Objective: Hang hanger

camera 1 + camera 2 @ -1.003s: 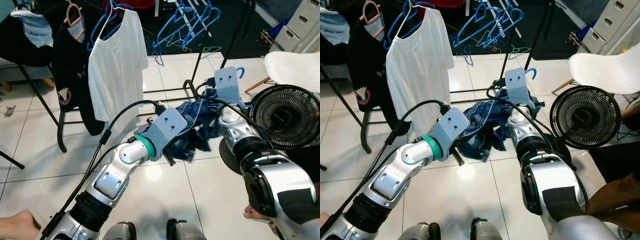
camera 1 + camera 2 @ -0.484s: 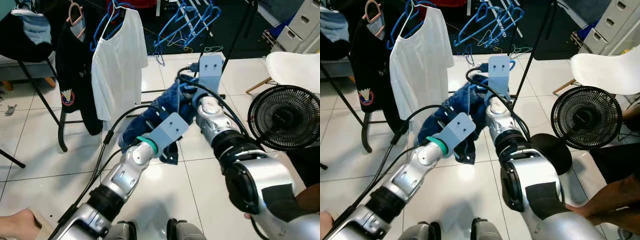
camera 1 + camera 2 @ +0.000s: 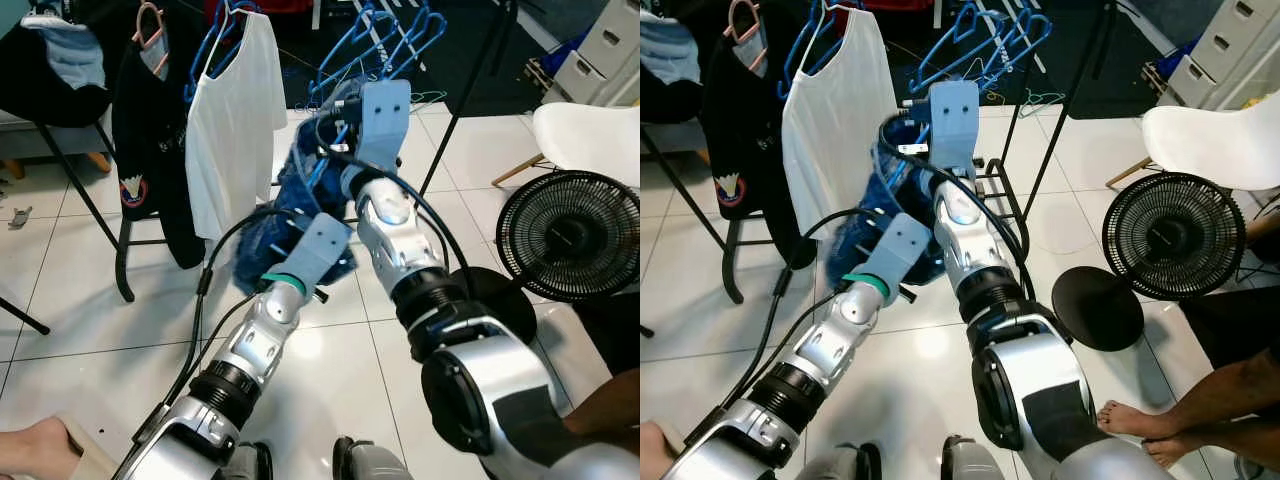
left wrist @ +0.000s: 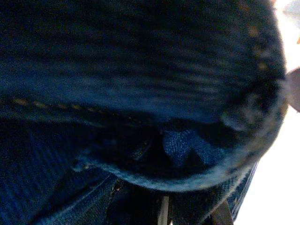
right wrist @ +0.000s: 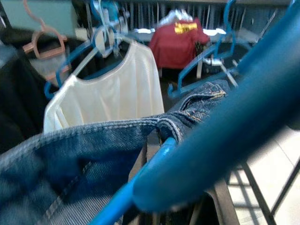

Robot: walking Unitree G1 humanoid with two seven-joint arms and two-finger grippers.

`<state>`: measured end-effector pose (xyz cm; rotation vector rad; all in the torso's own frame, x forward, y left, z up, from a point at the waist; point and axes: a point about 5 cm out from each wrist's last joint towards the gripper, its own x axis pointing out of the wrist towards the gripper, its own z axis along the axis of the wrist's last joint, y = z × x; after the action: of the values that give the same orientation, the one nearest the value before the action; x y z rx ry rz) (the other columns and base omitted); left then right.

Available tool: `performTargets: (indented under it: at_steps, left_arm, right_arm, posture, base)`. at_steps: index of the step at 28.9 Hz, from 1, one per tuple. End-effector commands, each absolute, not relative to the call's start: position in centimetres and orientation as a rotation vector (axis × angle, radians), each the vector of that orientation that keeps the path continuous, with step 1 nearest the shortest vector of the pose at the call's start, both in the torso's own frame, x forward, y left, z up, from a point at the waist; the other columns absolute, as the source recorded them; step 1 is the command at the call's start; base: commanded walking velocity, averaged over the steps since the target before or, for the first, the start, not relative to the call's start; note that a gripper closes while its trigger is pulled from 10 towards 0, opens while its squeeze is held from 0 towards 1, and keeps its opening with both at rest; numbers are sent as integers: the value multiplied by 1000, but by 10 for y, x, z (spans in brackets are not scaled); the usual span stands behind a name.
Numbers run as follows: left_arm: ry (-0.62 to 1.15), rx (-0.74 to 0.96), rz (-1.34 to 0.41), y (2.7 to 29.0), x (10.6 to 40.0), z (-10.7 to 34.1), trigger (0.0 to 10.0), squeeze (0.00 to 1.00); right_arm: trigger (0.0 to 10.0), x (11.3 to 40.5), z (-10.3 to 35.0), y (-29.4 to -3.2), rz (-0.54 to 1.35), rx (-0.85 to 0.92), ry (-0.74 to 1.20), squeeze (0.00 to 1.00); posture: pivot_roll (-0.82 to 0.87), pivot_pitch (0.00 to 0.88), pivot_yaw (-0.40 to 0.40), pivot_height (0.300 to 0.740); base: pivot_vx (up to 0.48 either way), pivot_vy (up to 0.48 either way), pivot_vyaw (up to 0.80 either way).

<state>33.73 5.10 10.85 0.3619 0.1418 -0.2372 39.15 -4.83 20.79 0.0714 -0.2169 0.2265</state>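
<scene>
A blue denim garment (image 3: pixel 292 190) on a blue hanger (image 5: pixel 225 122) is held up in front of the black clothes rack (image 3: pixel 470 90), just right of a hanging white shirt (image 3: pixel 232 130). My right gripper (image 3: pixel 332 115) is at the top of the bundle, shut on the hanger. The hanger bar crosses close in the right wrist view, over the denim waistband (image 5: pixel 117 136). My left gripper (image 3: pixel 318 225) is lower and pressed into the denim folds (image 4: pixel 140 93), shut on the cloth, with its fingers mostly buried.
Several empty blue hangers (image 3: pixel 375 40) hang on the rail. A black garment (image 3: pixel 150 140) hangs left of the shirt. At the right are a black floor fan (image 3: pixel 570 235) and a white chair (image 3: pixel 590 130). A person's bare foot (image 3: pixel 1130 415) is at the lower right.
Both arms have carried the denim to the left, toward the rack and the white shirt.
</scene>
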Motion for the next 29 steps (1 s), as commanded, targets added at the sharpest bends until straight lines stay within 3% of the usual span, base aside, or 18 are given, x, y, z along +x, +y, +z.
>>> performTargets:
  at_steps: [1, 8, 9, 16, 23, 24, 29]
  left_arm:
    - [87, 288, -228, 50, 341, 122, 10000, 0]
    - [-10, 238, -93, 67, 347, 139, 10000, 0]
    - [-36, 213, -65, 71, 348, 144, 10000, 1000]
    - [-74, 209, -101, 75, 343, 148, 10000, 1000]
    - [-53, 258, -273, 72, 326, 137, 10000, 1000]
    - [-64, 330, -351, 72, 319, 131, 10000, 0]
    - [-48, 488, -482, 80, 304, 111, 10000, 0]
  right_arm:
    - [0, 385, 194, -37, 308, 73, -180, 0]
    - [0, 383, 173, -58, 241, 44, -126, 0]
    - [0, 383, 169, -64, 221, 38, -114, 0]
    - [0, 383, 164, -79, 172, 39, -97, 0]
    - [0, 388, 170, -94, 125, 34, -112, 0]
    - [0, 389, 173, -99, 105, 35, -117, 0]
    - [0, 393, 179, -111, 64, 33, -124, 0]
  posture:
    - [5, 58, -8, 733]
    - [11, 62, -7, 733]
    - [11, 62, -7, 733]
    - [17, 61, -5, 733]
    - [24, 61, -3, 733]
    - [28, 60, -3, 733]
    - [28, 60, -3, 733]
  base:
    - [0, 0, 0]
    - [0, 0, 0]
    - [0, 0, 0]
    - [0, 0, 0]
    - [0, 0, 0]
    - [0, 0, 0]
    - [0, 0, 0]
